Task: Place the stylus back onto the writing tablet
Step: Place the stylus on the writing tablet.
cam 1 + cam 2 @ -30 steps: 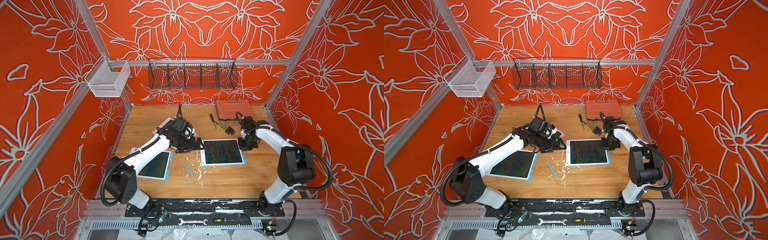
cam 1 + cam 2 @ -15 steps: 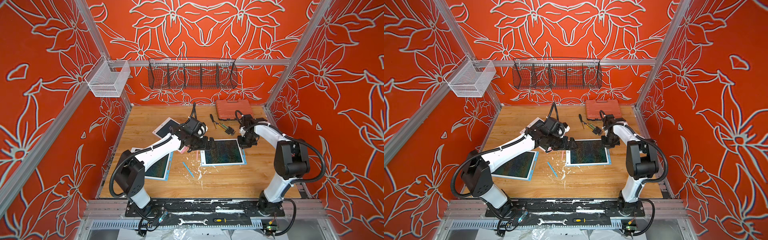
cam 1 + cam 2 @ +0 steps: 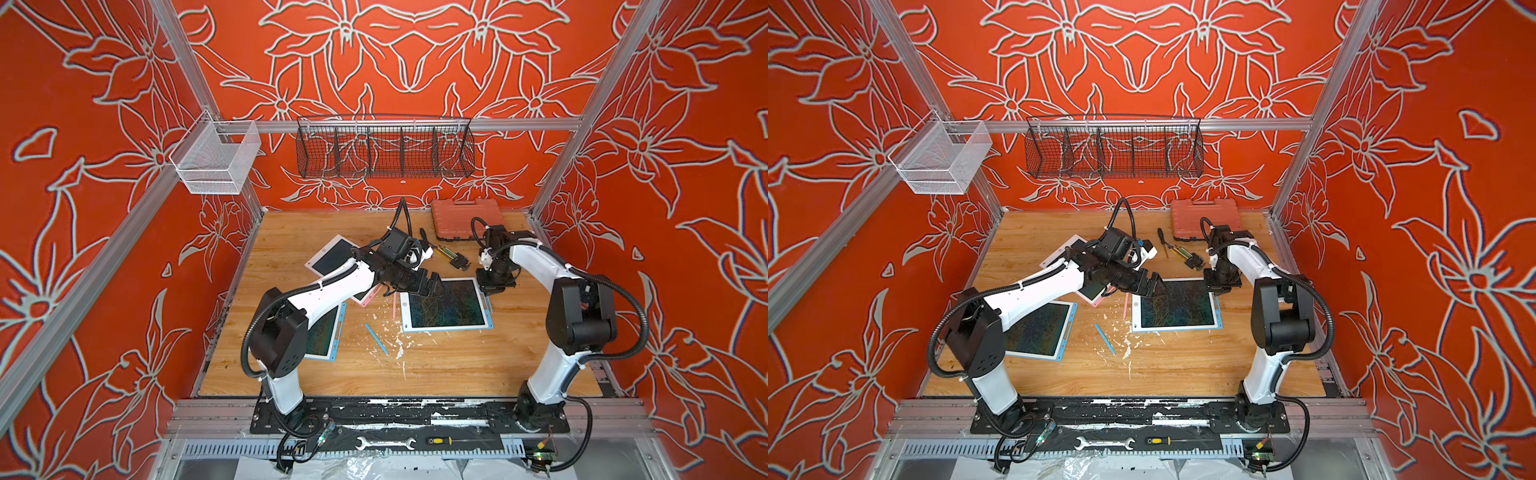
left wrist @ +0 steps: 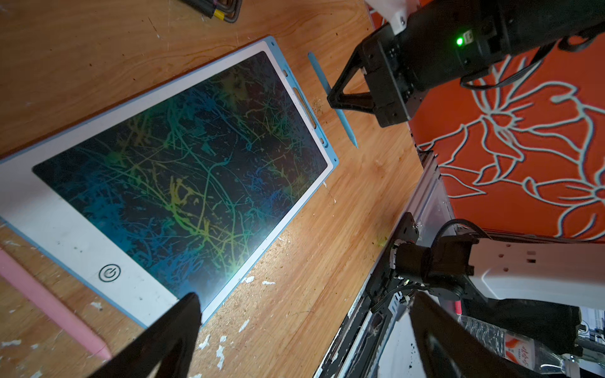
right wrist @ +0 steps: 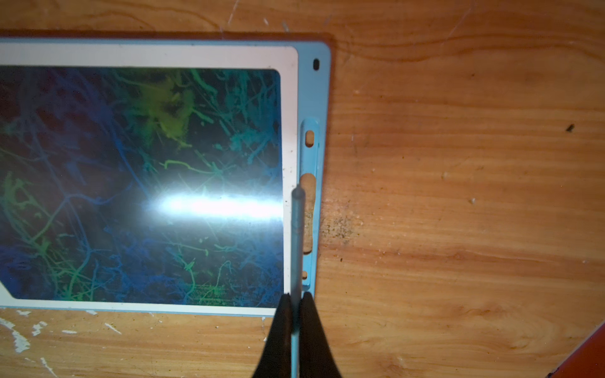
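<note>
The right gripper pinches a slim blue plastic stylus over the slotted blue edge of the glossy, scribbled writing tablet; the left gripper gapes empty above it.

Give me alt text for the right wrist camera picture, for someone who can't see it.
The right gripper is shut on a thin blue stylus, held over the holder slot along the blue edge of a writing tablet. The tablet's dark screen shows green and blue scribbles and glare, and it lies on a wooden table.
</note>
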`<control>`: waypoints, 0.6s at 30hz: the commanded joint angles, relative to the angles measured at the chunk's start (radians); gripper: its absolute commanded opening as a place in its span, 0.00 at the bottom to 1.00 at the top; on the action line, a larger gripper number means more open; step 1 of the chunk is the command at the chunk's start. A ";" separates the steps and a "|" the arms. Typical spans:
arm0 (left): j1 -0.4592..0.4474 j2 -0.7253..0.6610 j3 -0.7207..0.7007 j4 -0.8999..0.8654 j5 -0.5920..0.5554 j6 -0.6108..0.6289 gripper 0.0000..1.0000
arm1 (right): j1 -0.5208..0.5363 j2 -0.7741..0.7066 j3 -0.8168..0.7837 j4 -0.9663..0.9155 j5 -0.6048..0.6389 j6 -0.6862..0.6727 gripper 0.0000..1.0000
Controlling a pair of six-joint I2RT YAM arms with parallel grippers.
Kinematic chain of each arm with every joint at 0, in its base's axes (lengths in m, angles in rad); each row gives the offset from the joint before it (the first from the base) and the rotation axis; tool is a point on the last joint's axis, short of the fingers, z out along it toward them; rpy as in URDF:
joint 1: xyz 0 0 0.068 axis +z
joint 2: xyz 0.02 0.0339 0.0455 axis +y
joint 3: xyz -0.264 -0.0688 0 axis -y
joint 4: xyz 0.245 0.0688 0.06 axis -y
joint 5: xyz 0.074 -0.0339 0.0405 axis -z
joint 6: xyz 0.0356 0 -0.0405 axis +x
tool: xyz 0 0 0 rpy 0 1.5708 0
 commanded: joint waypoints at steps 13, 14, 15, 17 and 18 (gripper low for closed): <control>-0.050 0.157 0.227 -0.058 0.004 0.033 0.97 | -0.037 0.130 0.064 -0.013 -0.050 -0.067 0.00; -0.050 0.161 0.232 -0.060 0.007 0.032 0.98 | -0.037 0.134 0.063 -0.012 -0.053 -0.068 0.00; -0.050 0.164 0.238 -0.062 0.009 0.030 0.97 | -0.037 0.134 0.061 -0.007 -0.052 -0.067 0.00; -0.050 0.174 0.247 -0.078 0.005 0.029 0.97 | -0.037 0.130 0.051 0.001 -0.040 -0.067 0.00; -0.050 0.177 0.253 -0.087 0.002 0.031 0.97 | -0.038 0.129 0.049 0.003 -0.036 -0.066 0.00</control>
